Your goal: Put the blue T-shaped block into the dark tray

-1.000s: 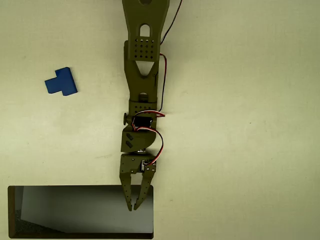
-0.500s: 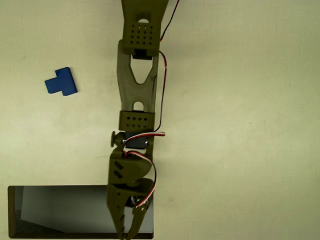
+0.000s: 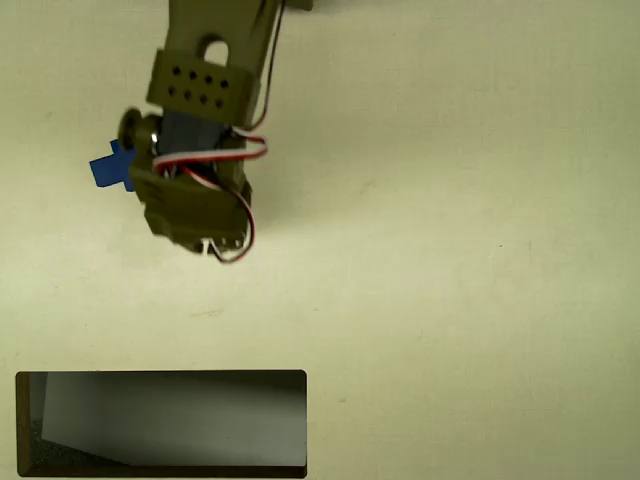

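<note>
While the arm [image 3: 195, 190] is covering the right part of the blue T-shaped block [image 3: 103, 170], finger spread cannot be told; fingers are hidden beneath the wrist. Block is lying on the table [image 3: 450, 250], well apart from the dark tray [image 3: 160, 378]; grasp and transfer are remaining.

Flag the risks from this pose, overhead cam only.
The arm's wrist covers the right part of the blue T-shaped block; the fingers are hidden beneath it, so alignment is unverifiable and a close could nudge or miss the block. The dark tray sits well below in the picture, so a weak grasp could drop it on the way.
</note>
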{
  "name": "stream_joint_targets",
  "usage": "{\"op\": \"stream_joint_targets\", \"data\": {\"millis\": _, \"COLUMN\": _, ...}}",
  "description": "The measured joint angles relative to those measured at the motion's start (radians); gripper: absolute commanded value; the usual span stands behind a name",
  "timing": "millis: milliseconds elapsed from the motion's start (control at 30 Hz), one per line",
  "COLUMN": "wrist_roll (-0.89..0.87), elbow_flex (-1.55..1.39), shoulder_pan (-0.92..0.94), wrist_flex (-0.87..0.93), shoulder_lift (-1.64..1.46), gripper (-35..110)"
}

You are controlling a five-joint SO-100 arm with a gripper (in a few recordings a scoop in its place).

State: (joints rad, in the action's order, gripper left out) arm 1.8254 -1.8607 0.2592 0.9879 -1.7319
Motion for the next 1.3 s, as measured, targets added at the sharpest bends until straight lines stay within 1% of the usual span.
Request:
{"op": "stream_joint_targets", "data": {"millis": 133, "wrist_roll": 0.192, "elbow_flex": -0.15, "shoulder_pan": 0.066, "wrist_flex": 0.055, "shoulder_lift": -0.152, "gripper": 0}}
{"op": "stream_joint_targets", "data": {"millis": 267, "wrist_roll": 0.374, "elbow_flex": -0.195, "shoulder_pan": 0.138, "wrist_flex": 0.172, "shoulder_lift": -0.225, "gripper": 0}}
{"op": "stream_joint_targets", "data": {"millis": 367, "wrist_roll": 0.568, "elbow_flex": -0.218, "shoulder_pan": 0.259, "wrist_flex": 0.202, "shoulder_lift": -0.235, "gripper": 0}}
{"op": "stream_joint_targets", "data": {"millis": 433, "wrist_roll": 0.723, "elbow_flex": -0.232, "shoulder_pan": 0.353, "wrist_flex": 0.19, "shoulder_lift": -0.206, "gripper": 0}}
{"op": "stream_joint_targets", "data": {"millis": 500, "wrist_roll": 0.893, "elbow_flex": -0.236, "shoulder_pan": 0.453, "wrist_flex": 0.141, "shoulder_lift": -0.16, "gripper": 0}}
{"op": "stream_joint_targets", "data": {"millis": 567, "wrist_roll": 1.058, "elbow_flex": -0.249, "shoulder_pan": 0.541, "wrist_flex": 0.06, "shoulder_lift": -0.08, "gripper": 0}}
{"op": "stream_joint_targets", "data": {"millis": 633, "wrist_roll": 1.173, "elbow_flex": -0.245, "shoulder_pan": 0.623, "wrist_flex": -0.052, "shoulder_lift": 0.008, "gripper": 0}}
{"op": "stream_joint_targets", "data": {"millis": 767, "wrist_roll": 1.238, "elbow_flex": -0.215, "shoulder_pan": 0.696, "wrist_flex": -0.29, "shoulder_lift": 0.201, "gripper": 0}}
{"op": "stream_joint_targets", "data": {"millis": 900, "wrist_roll": 1.233, "elbow_flex": -0.167, "shoulder_pan": 0.713, "wrist_flex": -0.408, "shoulder_lift": 0.322, "gripper": 0}}
{"op": "stream_joint_targets", "data": {"millis": 1067, "wrist_roll": 1.163, "elbow_flex": -0.143, "shoulder_pan": 0.68, "wrist_flex": -0.495, "shoulder_lift": 0.377, "gripper": 0}}
{"op": "stream_joint_targets", "data": {"millis": 1300, "wrist_roll": 1.055, "elbow_flex": -0.146, "shoulder_pan": 0.586, "wrist_flex": -0.558, "shoulder_lift": 0.402, "gripper": 0}}
